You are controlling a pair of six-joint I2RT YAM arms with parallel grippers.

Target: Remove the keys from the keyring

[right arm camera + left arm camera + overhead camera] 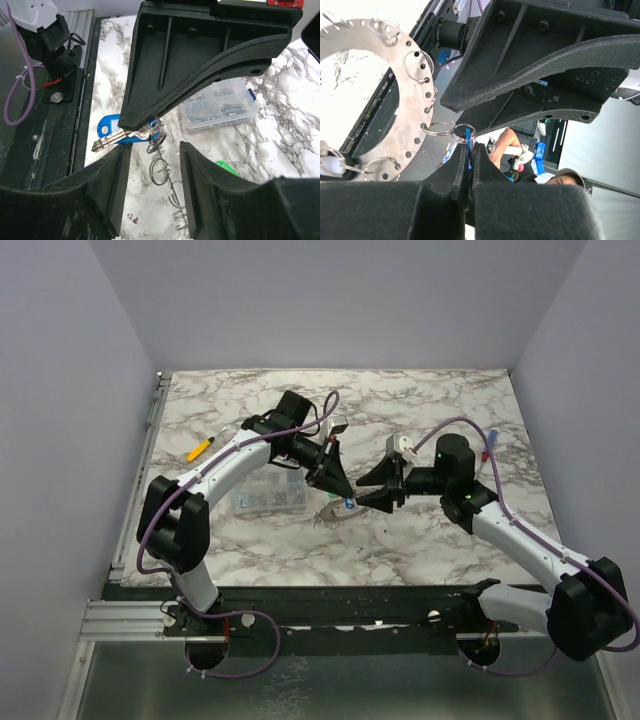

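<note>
The keyring [412, 112] [333, 512] is a large flat grey ring carrying small wire split rings, and it hangs above the table between the two grippers. My left gripper [469, 146] is shut on the blue-headed key [468, 135], which hangs from a split ring on the keyring. In the right wrist view the blue key [107, 129] and a silver key [111, 143] stick out under the left gripper's fingers. My right gripper [155, 162] is open just in front of the edge-on keyring [170, 185]. A green key [227, 169] lies on the table.
A clear compartment box [268, 498] with small parts lies under the left arm and also shows in the right wrist view [220, 104]. A yellow screwdriver [203, 448] lies at the left and another at the right. The table's black front rail [55, 95] is close.
</note>
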